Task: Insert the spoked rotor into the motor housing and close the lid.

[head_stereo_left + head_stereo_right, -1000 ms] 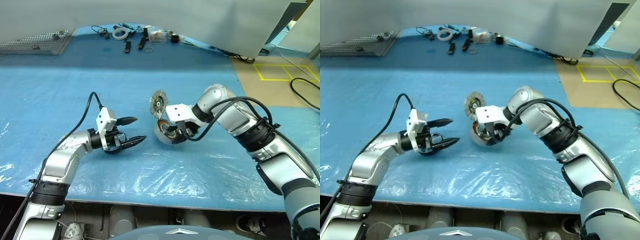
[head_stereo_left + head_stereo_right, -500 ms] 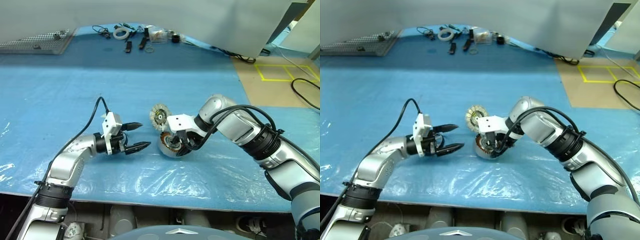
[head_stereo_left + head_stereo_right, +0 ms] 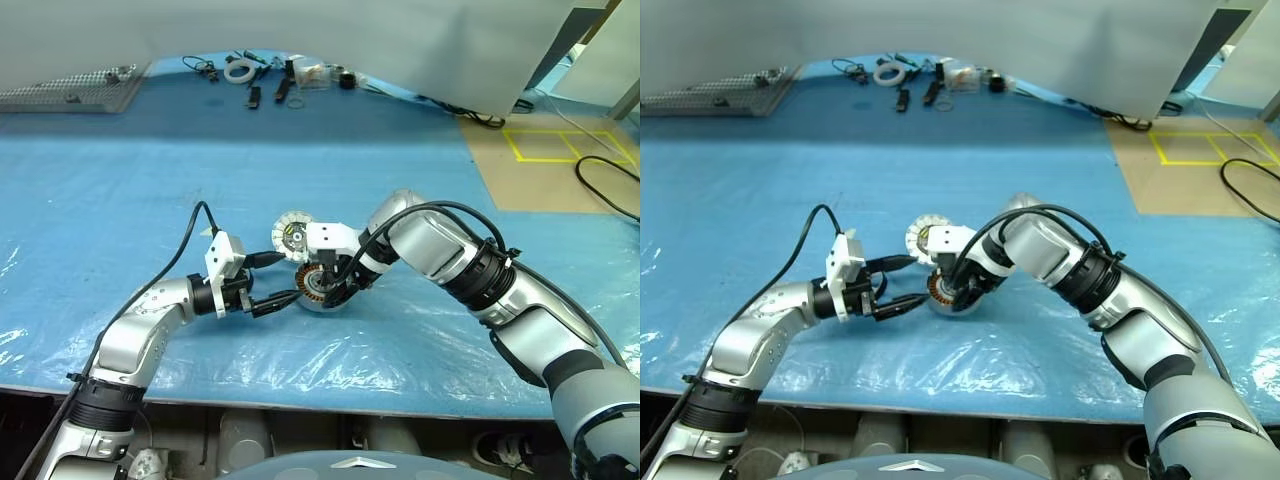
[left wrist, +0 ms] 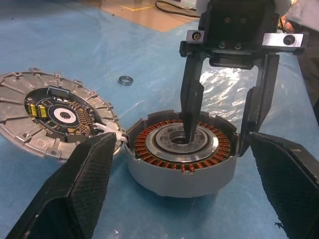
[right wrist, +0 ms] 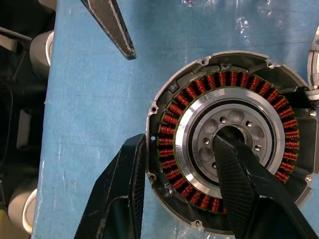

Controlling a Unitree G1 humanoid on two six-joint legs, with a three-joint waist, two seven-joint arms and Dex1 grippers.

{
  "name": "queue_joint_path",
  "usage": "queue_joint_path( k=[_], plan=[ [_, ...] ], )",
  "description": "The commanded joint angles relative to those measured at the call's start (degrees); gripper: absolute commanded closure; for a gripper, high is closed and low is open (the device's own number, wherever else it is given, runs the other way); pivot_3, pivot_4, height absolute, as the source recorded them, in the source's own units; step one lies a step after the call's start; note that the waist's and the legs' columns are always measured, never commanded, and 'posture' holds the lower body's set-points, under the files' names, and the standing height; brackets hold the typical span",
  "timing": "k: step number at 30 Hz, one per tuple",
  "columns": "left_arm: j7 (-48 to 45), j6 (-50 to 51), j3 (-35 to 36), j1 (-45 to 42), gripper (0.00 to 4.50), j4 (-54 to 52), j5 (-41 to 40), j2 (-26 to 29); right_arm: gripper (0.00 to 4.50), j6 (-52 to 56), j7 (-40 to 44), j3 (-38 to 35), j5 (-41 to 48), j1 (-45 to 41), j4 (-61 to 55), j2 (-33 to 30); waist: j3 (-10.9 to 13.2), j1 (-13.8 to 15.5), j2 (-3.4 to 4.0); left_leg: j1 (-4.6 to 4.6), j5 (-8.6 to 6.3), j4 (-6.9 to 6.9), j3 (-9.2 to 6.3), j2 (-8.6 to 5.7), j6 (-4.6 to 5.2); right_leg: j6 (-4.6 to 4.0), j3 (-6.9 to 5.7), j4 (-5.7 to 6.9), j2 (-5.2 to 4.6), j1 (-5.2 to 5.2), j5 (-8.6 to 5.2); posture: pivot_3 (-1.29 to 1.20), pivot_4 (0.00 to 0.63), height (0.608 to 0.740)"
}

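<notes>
Two grippers meet over the blue-covered table (image 3: 120, 180), near its middle. We see the motor housing (image 4: 149, 174) held upright just above the sheet with the spoked rotor (image 4: 185, 143) seated inside it, copper teeth ringing the silver centre. The right gripper (image 4: 224, 117) comes down from above and straddles one side: one finger (image 5: 239, 174) reaches into the rotor's open centre, the other (image 5: 124, 189) stands outside the housing rim, so it seems to clasp rotor and wall together, though we cannot tell how firmly. The left gripper (image 3: 275, 280) lies level just left of the housing, its jaws spread wide and holding nothing.

The lid (image 4: 57, 117) is tilted just beside the housing on its far side, inner face up. Open blue sheet surrounds the pair on all sides; small tools and a tape roll (image 3: 238, 68) sit well apart at the far edge.

From the left wrist we also see a small metal ring (image 4: 125, 79) on the sheet beyond the lid. The right wrist view shows the housing's notched rim from directly above.
</notes>
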Motion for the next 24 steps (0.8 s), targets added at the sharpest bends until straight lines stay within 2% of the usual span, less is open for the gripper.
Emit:
queue_joint_path(
  k=[1,10,17,20,23,24],
  plan=[
    [0.4,-0.7,0.6,-0.1,0.0,-1.9,-0.6,0.0,2.54,3.7,-0.4,3.0,1.4,0.0,0.5,0.1,0.0,0.0,0.0,0.1,0.0,0.0,0.05,-0.01,0.0,0.0,0.18,0.05,0.0,0.03,0.0,0.0,0.15,0.74],
    [0.8,-1.2,0.4,-0.1,0.0,-1.6,-0.4,-0.4,2.54,11.7,-5.2,6.4,3.3,0.1,1.2,1.9,-0.1,0.2,-0.04,0.28,0.0,-0.02,0.16,-0.06,-0.01,0.01,0.65,0.1,0.01,0.04,-0.01,0.0,0.15,0.74],
    [0.7,-1.3,0.4,-0.2,0.0,-1.3,-0.3,-0.1,2.54,9.9,-7.6,7.3,3.9,0.2,1.4,2.2,-0.2,0.2,-0.09,0.53,-0.01,-0.06,0.22,-0.09,-0.02,0.03,0.8,0.1,0.02,0.15,-0.02,0.0,0.15,0.74],
    [0.5,-1.2,0.6,-0.5,0.0,-1.2,-0.4,0.1,1.83,9.3,-8.1,7.2,4.4,0.2,1.2,2.2,-0.2,0.2,-0.08,0.56,-0.01,-0.06,0.25,-0.11,-0.02,0.03,0.86,0.09,0.02,0.16,-0.03,0.0,0.15,0.74],
    [0.3,-1.4,0.7,-0.8,0.0,-0.9,-0.3,0.3,0.92,9.2,-8.0,8.2,4.8,-0.7,1.6,2.1,-0.2,0.2,-0.08,0.52,-0.01,-0.08,0.27,-0.12,-0.02,0.03,0.88,0.09,0.02,0.1,-0.03,0.0,0.15,0.74],
    [0.3,-1.4,0.7,-0.9,0.0,-0.7,-0.3,0.4,0.92,9.1,-8.1,8.3,4.9,-1.1,2.0,2.2,-0.2,0.2,-0.09,0.52,-0.01,-0.08,0.28,-0.13,-0.02,0.03,0.88,0.09,0.02,0.1,-0.03,0.0,0.15,0.74]
  ],
)
